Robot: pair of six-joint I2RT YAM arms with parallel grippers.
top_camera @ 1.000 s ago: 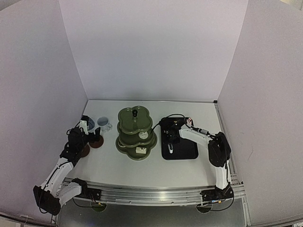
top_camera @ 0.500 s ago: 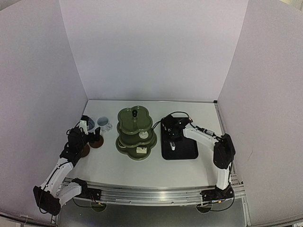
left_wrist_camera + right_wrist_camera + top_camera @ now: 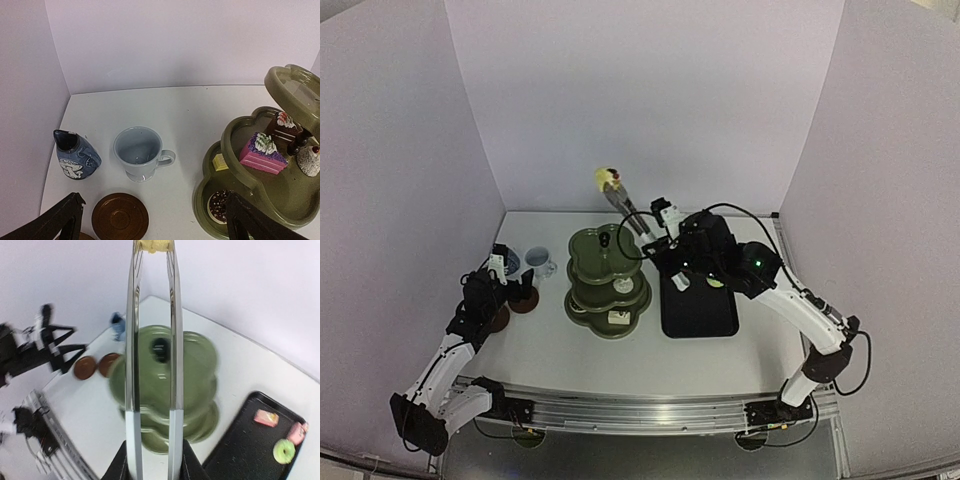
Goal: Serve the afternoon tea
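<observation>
Right jaws are clenched on the metal tongs (image 3: 632, 208), whose tips pinch a small yellow cake (image 3: 608, 179) high above the olive-green three-tier flower-shaped stand (image 3: 607, 268), mid-surface. That cake looks soft, light and easily squashed, so a gentle side pinch suits. Left jaws are released, over the round brown coaster (image 3: 120, 217).

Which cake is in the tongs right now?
The yellow cake, red on top, pinched in the tongs, up in the air; the others sit on the stand or the black tray.
</observation>
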